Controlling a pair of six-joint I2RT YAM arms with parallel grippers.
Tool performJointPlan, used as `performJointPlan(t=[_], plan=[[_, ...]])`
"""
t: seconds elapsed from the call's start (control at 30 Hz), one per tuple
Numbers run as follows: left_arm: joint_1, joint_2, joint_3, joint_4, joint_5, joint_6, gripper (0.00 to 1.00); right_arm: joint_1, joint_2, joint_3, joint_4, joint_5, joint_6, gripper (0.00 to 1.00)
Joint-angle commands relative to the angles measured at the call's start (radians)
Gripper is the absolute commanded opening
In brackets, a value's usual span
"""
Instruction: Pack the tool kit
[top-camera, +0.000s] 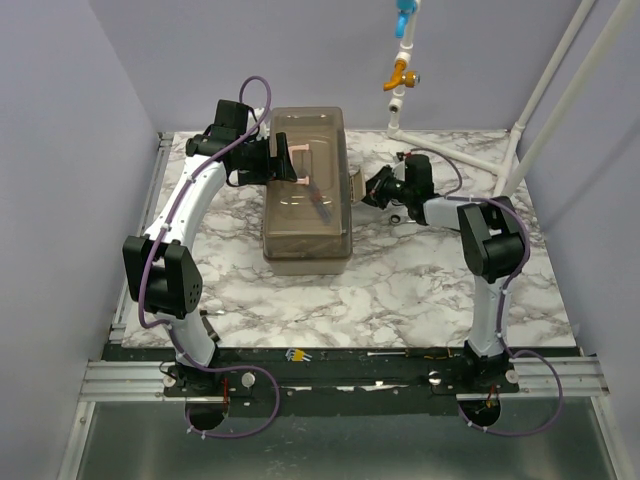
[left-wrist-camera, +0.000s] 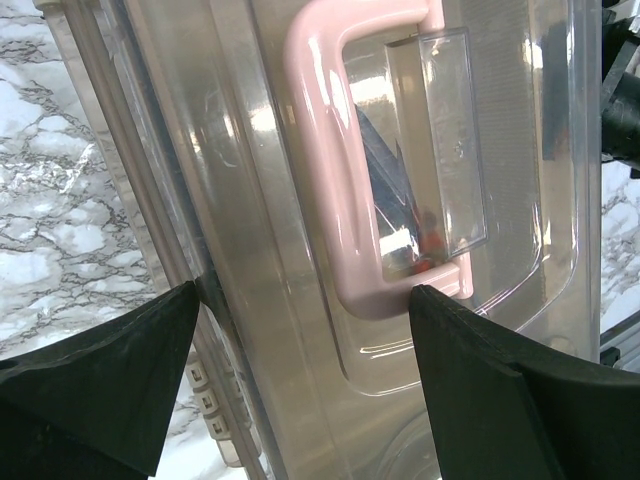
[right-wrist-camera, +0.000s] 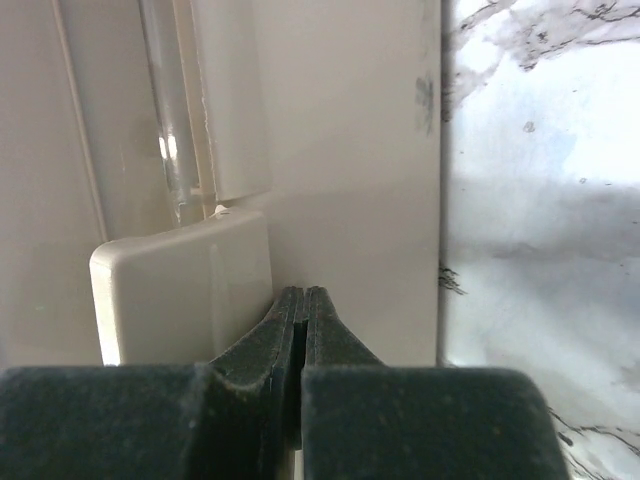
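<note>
- Tool case (top-camera: 307, 190): lid down, lying on the marble table (top-camera: 400, 290); blue and red tool shapes (left-wrist-camera: 390, 175) show dimly through the clear lid.
- My left gripper (left-wrist-camera: 303, 300): fingers spread wide over the lid by the pink handle (left-wrist-camera: 315, 180), holding the lid.
- My right gripper (right-wrist-camera: 304, 305): fingers pressed together, tips at the side latch (right-wrist-camera: 185, 290).

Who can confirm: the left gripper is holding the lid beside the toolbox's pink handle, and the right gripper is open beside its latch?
The right gripper is shut beside the latch, as the right wrist view shows. The left gripper is holding the lid beside the pink handle.
</note>
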Motion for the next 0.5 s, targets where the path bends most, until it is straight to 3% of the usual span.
performJointPlan(t=[0.0,0.17,0.47], plan=[[-0.016,0.033,0.028,-0.030,0.065,0.013,0.85,0.075,-0.104,0.127,-0.194,0.008,-0.182,0.01],[-0.014,0.052,0.037,-0.044,0.069,0.019,0.84,0.144,-0.099,0.301,-0.506,0.165,-0.401,0.01],[-0.014,0.055,0.048,-0.066,0.033,0.035,0.84,0.312,0.102,0.738,-1.094,0.690,-0.688,0.01]])
